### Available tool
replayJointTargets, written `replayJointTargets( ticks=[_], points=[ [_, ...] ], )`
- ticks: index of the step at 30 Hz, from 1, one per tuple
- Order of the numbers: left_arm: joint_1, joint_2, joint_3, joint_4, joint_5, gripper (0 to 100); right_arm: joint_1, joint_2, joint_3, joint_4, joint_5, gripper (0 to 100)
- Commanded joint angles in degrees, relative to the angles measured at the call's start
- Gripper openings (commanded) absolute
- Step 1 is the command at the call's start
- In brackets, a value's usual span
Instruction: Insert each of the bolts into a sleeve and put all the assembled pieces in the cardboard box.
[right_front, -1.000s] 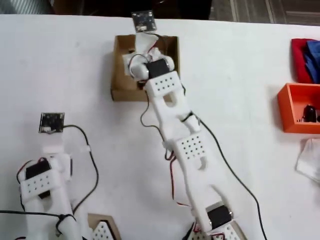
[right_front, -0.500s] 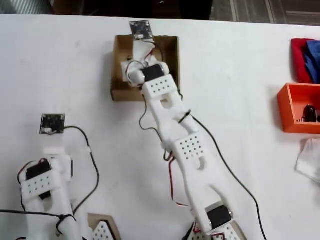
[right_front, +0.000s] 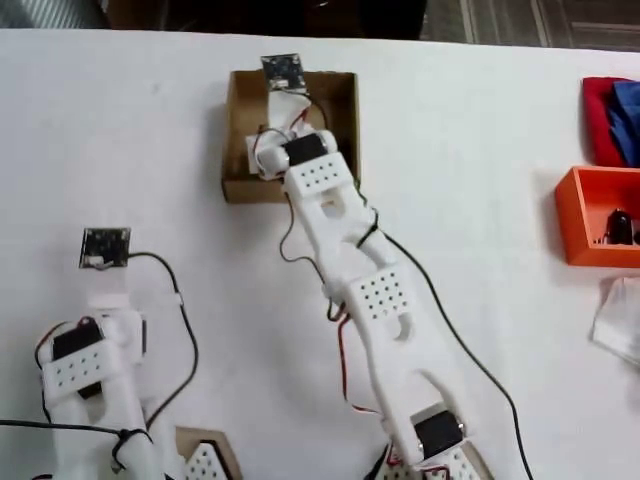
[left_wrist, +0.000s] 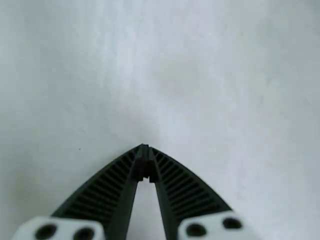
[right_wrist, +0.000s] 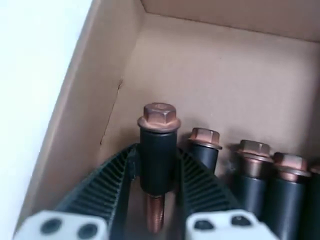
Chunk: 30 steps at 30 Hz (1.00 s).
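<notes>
My right gripper (right_wrist: 156, 165) is shut on an assembled piece (right_wrist: 157, 147), a copper bolt through a black sleeve, held inside the cardboard box (right_wrist: 100, 90). Several more assembled pieces (right_wrist: 252, 172) lie side by side on the box floor just beside it. From above, the right arm (right_front: 340, 230) stretches across the table, its wrist over the cardboard box (right_front: 240, 130). My left gripper (left_wrist: 144, 159) is shut with nothing in it, over bare white table. The left arm (right_front: 85, 370) rests at the near left.
An orange bin (right_front: 598, 215) holding a dark part stands at the right edge, with red and blue cloth (right_front: 612, 115) behind it and a white crumpled sheet (right_front: 620, 315) in front. Cables (right_front: 185, 330) trail across the white table.
The right arm has drawn back a little over the box and its wrist has turned, carrying the piece deeper in. The left arm has kept still.
</notes>
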Motion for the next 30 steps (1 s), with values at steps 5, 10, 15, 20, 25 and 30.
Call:
replayJointTargets(
  ticks=[5,10,15,20,25,30],
  points=[
    [-0.62,-0.97,-0.13,-0.79,-0.09,3,-0.22,1.10,-0.62,-1.89,-3.25,2.2],
    [-0.62,-0.97,-0.13,-0.79,-0.09,3,-0.22,1.54,-0.70,-1.80,-3.16,2.6],
    [-0.62,-0.97,-0.13,-0.79,-0.09,3,-0.22,1.45,-0.79,1.10,-3.16,4.9],
    [-0.62,-0.97,-0.13,-0.79,-0.09,3,-0.13,0.57,-0.79,2.15,-3.16,9.8],
    [-0.62,-0.97,-0.13,-0.79,-0.09,3,0.13,-0.13,-1.23,1.71,-3.08,9.8],
    [-0.62,-0.97,-0.13,-0.79,-0.09,3,0.75,-2.15,-7.47,3.30,-3.08,9.8]
  ],
)
